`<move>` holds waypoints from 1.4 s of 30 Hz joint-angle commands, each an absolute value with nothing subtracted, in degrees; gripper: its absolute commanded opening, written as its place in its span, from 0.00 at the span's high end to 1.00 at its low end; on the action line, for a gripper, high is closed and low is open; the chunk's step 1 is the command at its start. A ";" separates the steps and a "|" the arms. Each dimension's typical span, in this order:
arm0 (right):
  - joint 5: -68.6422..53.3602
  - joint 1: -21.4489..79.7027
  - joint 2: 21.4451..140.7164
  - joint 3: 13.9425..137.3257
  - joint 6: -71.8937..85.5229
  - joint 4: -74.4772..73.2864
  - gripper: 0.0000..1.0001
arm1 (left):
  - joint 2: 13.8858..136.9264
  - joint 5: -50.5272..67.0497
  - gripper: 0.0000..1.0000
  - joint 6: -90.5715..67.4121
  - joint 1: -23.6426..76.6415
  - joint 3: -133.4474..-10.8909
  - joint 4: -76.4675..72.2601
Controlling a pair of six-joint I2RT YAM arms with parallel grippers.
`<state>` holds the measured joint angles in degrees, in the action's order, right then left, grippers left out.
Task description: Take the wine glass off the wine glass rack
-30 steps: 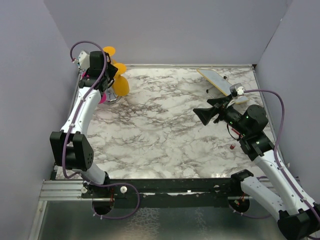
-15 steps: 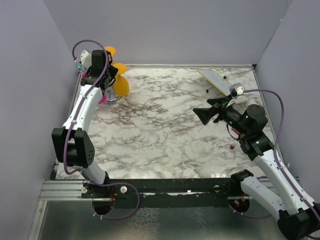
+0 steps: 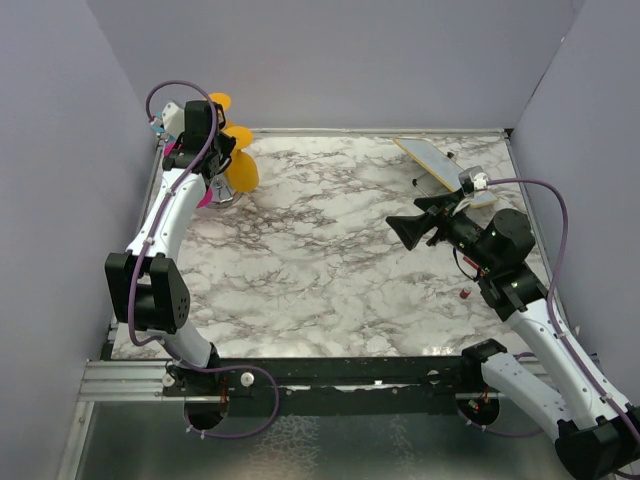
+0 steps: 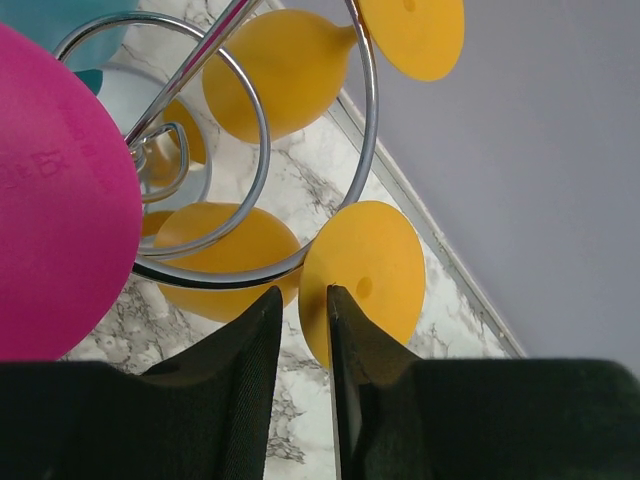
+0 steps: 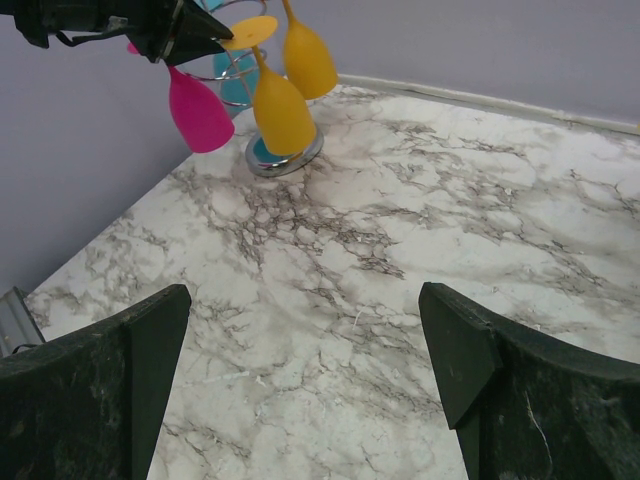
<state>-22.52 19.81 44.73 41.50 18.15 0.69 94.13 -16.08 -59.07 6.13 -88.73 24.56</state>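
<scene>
Barely anything has shifted over the last second: the left arm's elbow has edged slightly right, and the right arm has not budged.

At the far left corner the left gripper [image 4: 303,300] sits up among the hoops of the wine glass rack [image 5: 305,157]. Its fingers are drawn almost together, leaving a thin slit. The round foot [image 4: 365,280] of a yellow wine glass [image 5: 282,110] lies just behind the tips. Whether they pinch anything I cannot tell.

That glass hangs bowl-down from the rack. A pink glass [image 5: 198,112] hangs to its left, a second yellow glass [image 5: 308,55] beyond it, and a teal glass [image 5: 235,75] behind.

The marble table [image 3: 330,260] stretches rightward to a tilted grey-blue board [image 3: 430,160] at the far right.

Near it the right gripper [image 3: 408,231] hovers over the table, fingers spread wide and holding nothing, pointing left toward the rack from well apart.
</scene>
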 commanded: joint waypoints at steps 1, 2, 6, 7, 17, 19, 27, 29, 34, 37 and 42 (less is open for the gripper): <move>-21.35 20.13 44.61 41.04 17.76 2.18 0.00 | 94.14 -16.83 0.75 -59.93 6.62 -90.83 24.21; -21.35 20.13 44.59 41.04 17.75 2.18 0.00 | 94.10 -16.87 0.76 -59.98 6.58 -90.75 24.20; -21.36 20.12 44.59 40.82 17.85 2.39 0.00 | 93.74 -16.88 0.79 -60.12 6.55 -90.53 24.15; -21.39 20.13 44.64 40.85 17.92 2.44 0.00 | 93.70 -16.83 0.80 -60.11 6.59 -90.57 24.16; -21.36 20.12 44.77 40.86 17.94 2.68 0.00 | 93.04 -16.61 0.92 -60.28 6.55 -90.79 24.17; -21.44 20.13 44.83 40.82 18.08 2.79 0.00 | 92.88 -16.32 0.93 -60.44 6.59 -90.86 24.23; -21.25 20.07 44.73 40.74 18.02 2.80 0.00 | 92.12 -14.64 0.99 -61.84 6.57 -90.88 23.79; -21.14 20.09 44.67 40.75 17.96 2.67 0.00 | 91.84 -13.83 1.00 -62.39 6.57 -90.83 23.54; -20.83 20.13 44.40 40.78 17.78 2.27 0.00 | 89.50 -12.97 1.00 -64.31 6.56 -88.57 21.67; -20.92 20.13 44.37 40.74 17.76 2.34 0.00 | 86.99 -13.25 1.00 -65.75 6.52 -85.36 19.22; -20.98 20.12 44.29 40.83 17.75 2.03 0.00 | 84.14 -13.73 1.00 -67.70 6.46 -81.61 15.98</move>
<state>-22.11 19.81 44.73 41.15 18.17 0.93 87.39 -14.17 -65.17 6.39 -83.83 20.84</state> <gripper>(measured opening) 0.998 0.051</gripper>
